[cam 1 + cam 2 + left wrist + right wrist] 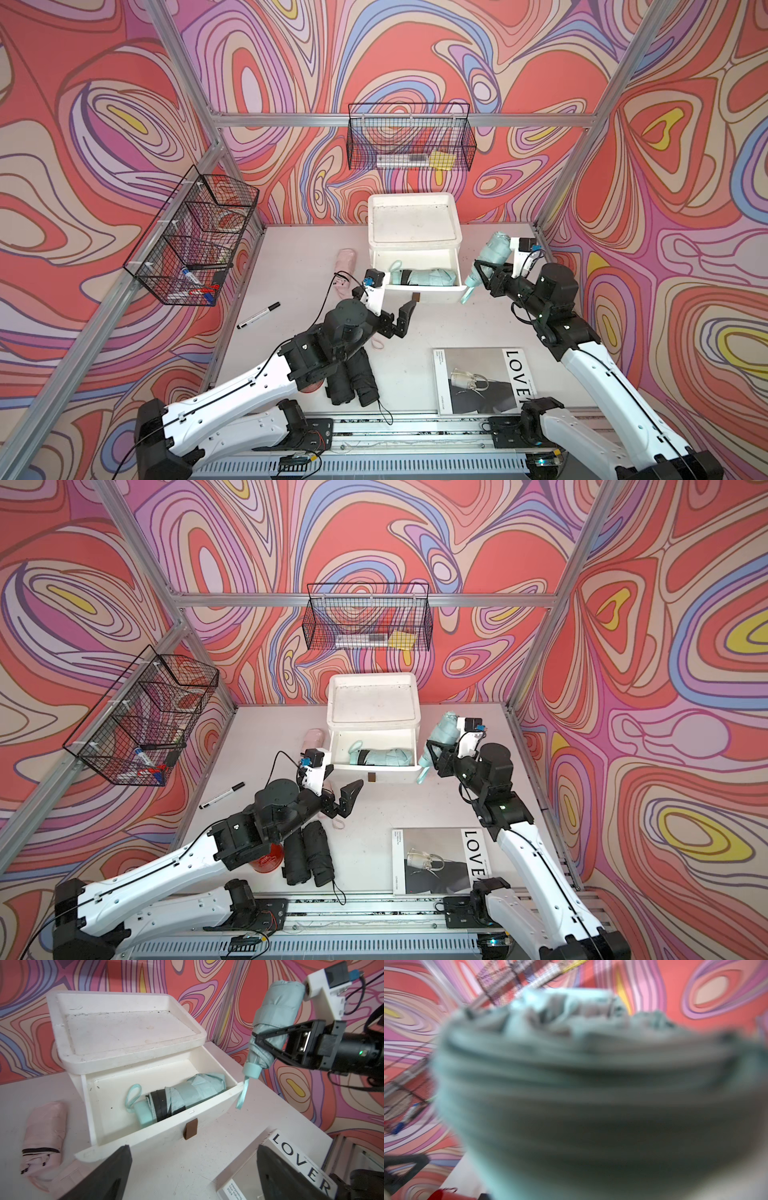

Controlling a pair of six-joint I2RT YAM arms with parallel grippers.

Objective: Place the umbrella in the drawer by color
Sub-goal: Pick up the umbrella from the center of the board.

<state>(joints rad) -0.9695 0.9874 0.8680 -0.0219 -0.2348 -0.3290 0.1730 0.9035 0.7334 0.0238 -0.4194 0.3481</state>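
Two mint umbrellas are shown. The first mint umbrella is laid inside the open drawer. The second mint umbrella is clamped handle-down by the right gripper, beside the drawer's right end. The left gripper is held wide open and empty before the drawer front. A pink umbrella is laid left of the drawer; black umbrellas, a marker and a book are spread nearer.

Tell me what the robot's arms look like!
The left arm and right arm have smooth white shells with chunky black joints. A thin black cable runs along each. The jaws are black, pointy triangles. A small white-and-black camera sits on each wrist, and a tiny green light glows on the right one.
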